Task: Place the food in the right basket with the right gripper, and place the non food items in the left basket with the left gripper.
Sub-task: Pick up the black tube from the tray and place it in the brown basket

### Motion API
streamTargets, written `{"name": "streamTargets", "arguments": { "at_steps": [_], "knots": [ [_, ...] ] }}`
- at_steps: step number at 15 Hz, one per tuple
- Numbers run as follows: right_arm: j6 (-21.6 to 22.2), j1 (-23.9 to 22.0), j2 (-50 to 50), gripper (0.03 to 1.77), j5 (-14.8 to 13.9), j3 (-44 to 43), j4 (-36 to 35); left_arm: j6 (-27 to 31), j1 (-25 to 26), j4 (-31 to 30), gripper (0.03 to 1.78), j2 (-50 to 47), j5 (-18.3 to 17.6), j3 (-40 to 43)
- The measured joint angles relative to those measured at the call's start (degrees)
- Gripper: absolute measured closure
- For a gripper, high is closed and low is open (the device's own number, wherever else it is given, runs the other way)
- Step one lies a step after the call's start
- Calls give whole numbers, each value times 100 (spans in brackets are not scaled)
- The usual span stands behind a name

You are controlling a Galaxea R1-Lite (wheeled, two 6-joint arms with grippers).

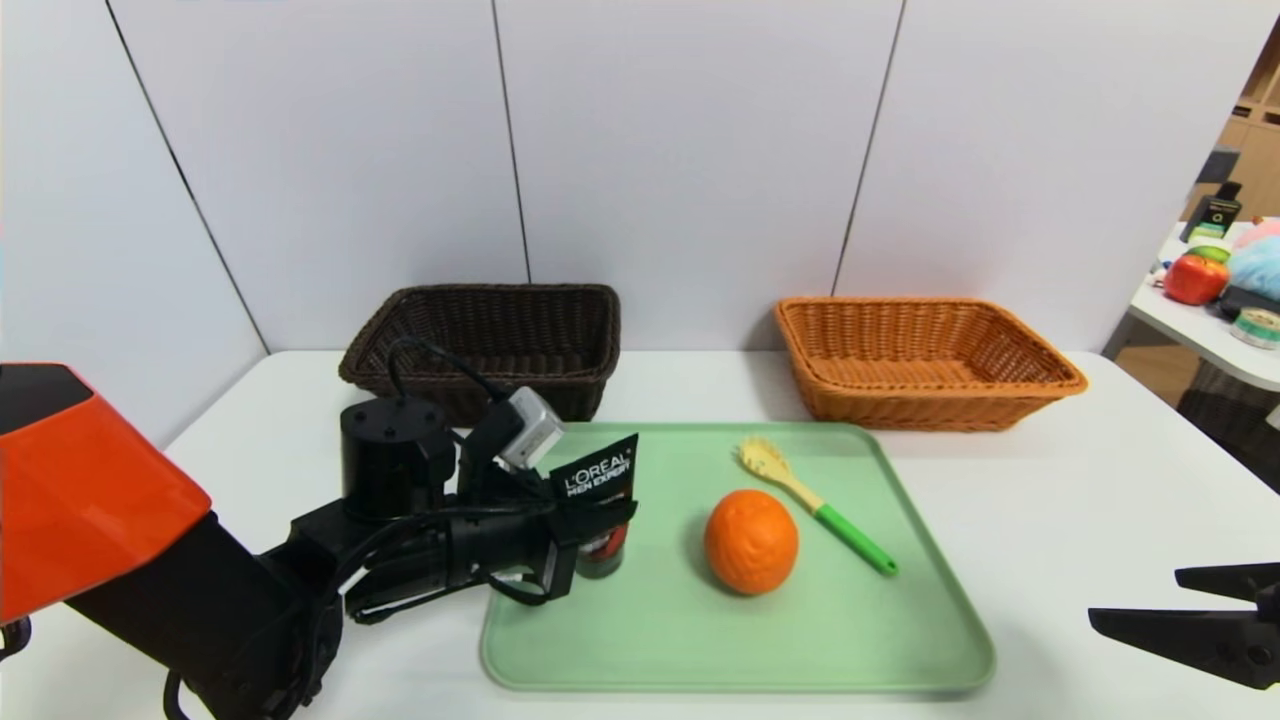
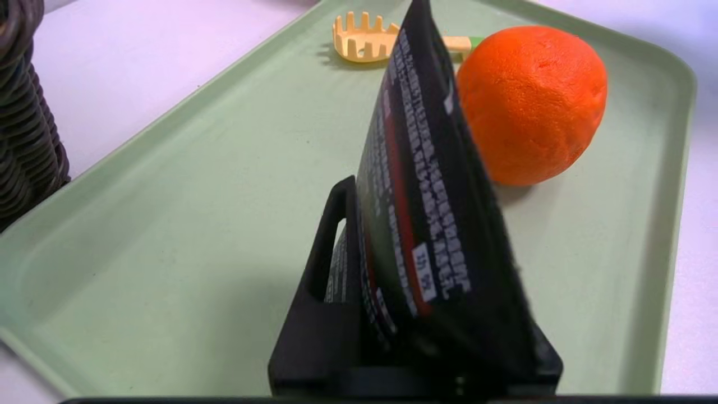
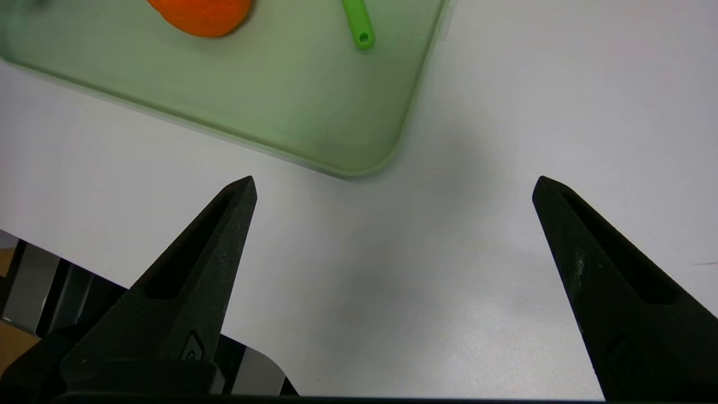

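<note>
Your left arm reaches in low over the green tray (image 1: 800,640), its left gripper (image 1: 600,515) clamped on the L'Oréal Men Expert tube (image 1: 598,475) at the tray's left side; your right gripper (image 3: 392,191) hangs wide open, empty, off the tray's near-right corner.

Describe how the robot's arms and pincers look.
The left arm is bulky and black, with loose black cables, a silver-white box and an orange-red panel. Its pincer is black. The right pincer is black too, with two long, tapering, pointed fingers.
</note>
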Motion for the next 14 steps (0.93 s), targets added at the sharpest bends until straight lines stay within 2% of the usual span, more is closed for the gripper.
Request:
{"name": "streamTargets", "arguments": {
  "at_steps": [6,8,14],
  "knots": [
    [2,-2,-24,10,-1,68,-28,-11,68,52,143,-374,52,-57],
    [-1,-2,-24,10,11,77,-27,-11,149,243,143,-636,107,-208],
    [2,0,-24,10,35,101,-35,-24,830,1954,143,-1362,140,-1703]
  ]
}}
